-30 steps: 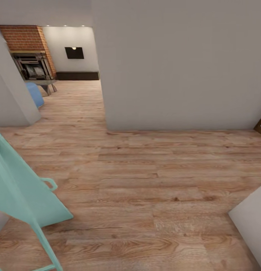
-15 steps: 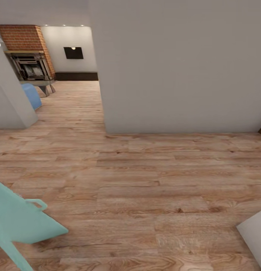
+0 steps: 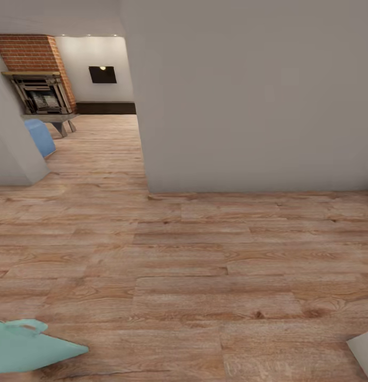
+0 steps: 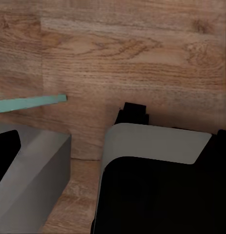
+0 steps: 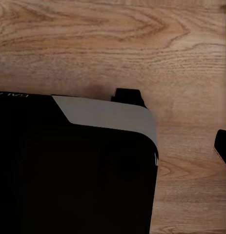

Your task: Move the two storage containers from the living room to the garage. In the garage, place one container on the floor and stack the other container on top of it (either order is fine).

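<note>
The two storage containers are partly in view. Past a wall corner, an opening leads to the living room with its brick fireplace point(image 3: 40, 79) and a blue sofa end point(image 3: 38, 137). In the left wrist view, dark fingertips point(image 4: 224, 146) sit at the picture's two sides above wood planks, so my left gripper point(image 4: 115, 156) stands open with nothing in it. The right wrist view has one dark fingertip point(image 5: 223, 146) at the side edge and nothing held, above my own dark base point(image 5: 73, 165).
A big pale grey wall point(image 3: 247, 106) blocks the way straight ahead. A second wall corner point(image 3: 11, 154) stands at the left of the opening. A teal object point(image 3: 25, 347) lies near my left, a white one point(image 3: 364, 347) near my right. Light wood planks point(image 3: 194, 254) stretch between.
The camera has moved forward: the teal object and the white one have slid down toward the picture's lower corners, and the wall looms larger.
</note>
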Available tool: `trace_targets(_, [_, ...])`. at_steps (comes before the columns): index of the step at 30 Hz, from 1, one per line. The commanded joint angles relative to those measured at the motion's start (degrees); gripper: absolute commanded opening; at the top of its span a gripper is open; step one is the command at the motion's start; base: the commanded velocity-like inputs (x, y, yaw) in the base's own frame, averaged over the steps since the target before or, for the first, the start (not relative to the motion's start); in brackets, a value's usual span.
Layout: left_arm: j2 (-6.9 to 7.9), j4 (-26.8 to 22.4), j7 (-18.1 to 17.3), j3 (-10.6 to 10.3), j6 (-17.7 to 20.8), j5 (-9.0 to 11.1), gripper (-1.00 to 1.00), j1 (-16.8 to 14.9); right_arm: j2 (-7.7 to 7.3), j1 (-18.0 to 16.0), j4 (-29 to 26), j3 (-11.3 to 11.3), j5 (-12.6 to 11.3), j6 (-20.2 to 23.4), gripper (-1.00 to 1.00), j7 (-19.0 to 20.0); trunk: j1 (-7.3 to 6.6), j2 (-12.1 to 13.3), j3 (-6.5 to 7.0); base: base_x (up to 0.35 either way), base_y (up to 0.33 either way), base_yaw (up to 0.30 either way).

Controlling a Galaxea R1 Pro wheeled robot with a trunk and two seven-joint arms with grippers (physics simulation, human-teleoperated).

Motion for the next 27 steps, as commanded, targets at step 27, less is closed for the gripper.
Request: trace_targets(27, [-0.01, -0.03, 0.15, 0.00, 0.14, 0.55, 1.00, -0.03, 0.05, -0.05, 0.13, 0.50, -0.52, -0.32, 1.00, -0.14, 0.03, -0.02, -0.04, 0.322, 0.000, 0.032])
